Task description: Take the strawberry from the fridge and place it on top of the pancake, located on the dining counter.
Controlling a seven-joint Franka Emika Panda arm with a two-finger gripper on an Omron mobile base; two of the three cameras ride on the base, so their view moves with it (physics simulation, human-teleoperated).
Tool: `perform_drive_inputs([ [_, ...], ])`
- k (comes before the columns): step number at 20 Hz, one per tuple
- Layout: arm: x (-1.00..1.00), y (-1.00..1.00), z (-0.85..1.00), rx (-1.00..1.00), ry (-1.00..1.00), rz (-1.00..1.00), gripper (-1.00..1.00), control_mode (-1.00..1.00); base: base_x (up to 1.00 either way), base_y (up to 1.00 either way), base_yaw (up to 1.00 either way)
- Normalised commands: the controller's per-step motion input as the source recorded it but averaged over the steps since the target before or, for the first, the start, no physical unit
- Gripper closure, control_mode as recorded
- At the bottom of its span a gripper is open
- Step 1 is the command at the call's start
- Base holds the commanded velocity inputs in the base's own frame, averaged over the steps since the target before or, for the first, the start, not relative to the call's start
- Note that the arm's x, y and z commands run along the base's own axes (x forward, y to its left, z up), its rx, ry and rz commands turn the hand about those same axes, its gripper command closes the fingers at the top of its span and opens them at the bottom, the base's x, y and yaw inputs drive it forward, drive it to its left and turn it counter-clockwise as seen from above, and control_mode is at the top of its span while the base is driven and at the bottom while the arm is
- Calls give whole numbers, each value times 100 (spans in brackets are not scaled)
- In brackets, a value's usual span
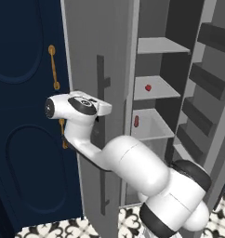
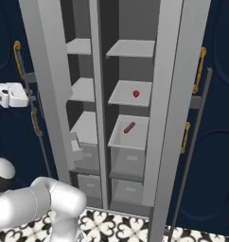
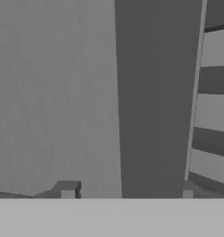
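In the hand view the two finger tips (image 3: 67, 189) of the hand (image 3: 127, 190) stand apart near the bottom edge, with the dark handle (image 3: 153, 97) of the fridge door running up between them; whether the tips touch it cannot be told, and nothing else sits between them. The left base view shows the hand (image 1: 104, 109) from the side, level with the dark vertical handle (image 1: 101, 74) on the grey open door (image 1: 84, 56), the white arm (image 1: 133, 162) bending back down to the lower right. The right base view catches just the white end of the hand (image 2: 14, 94) at its left edge, beside that door. Both base views look into the open fridge (image 1: 179, 28), which the hand view sees as a strip of grey and dark shelf bands on its right. The strawberry (image 1: 148, 87) lies on a middle shelf (image 1: 156, 90) inside, well apart from the hand; in the right base view it (image 2: 136, 93) sits near the middle of that shelf. One shelf lower lies a longer red item (image 2: 129, 127). Navy cabinets (image 1: 26, 93) with brass handles (image 1: 52, 67) flank the fridge.
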Motion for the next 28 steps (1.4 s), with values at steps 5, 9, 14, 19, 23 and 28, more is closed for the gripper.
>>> perform_drive_inputs([
  [5, -28, 25, -16, 0, -2, 9, -100, -100, 0, 0, 0],
  [9, -51, 8, -2, 0, 6, 4, -100, -100, 0, 0, 0],
  [14, -53, 8, 0, 3, 6, 12, -100, -100, 0, 0, 0],
  [19, -96, -88, 0, 42, 2, 13, -100, -100, 0, 0, 0],
  [23, -25, -100, 6, 85, -1, 21, -100, -100, 0, 0, 0],
  [28, -2, -100, 13, 94, 13, 16, -100, -100, 0, 0, 0],
])
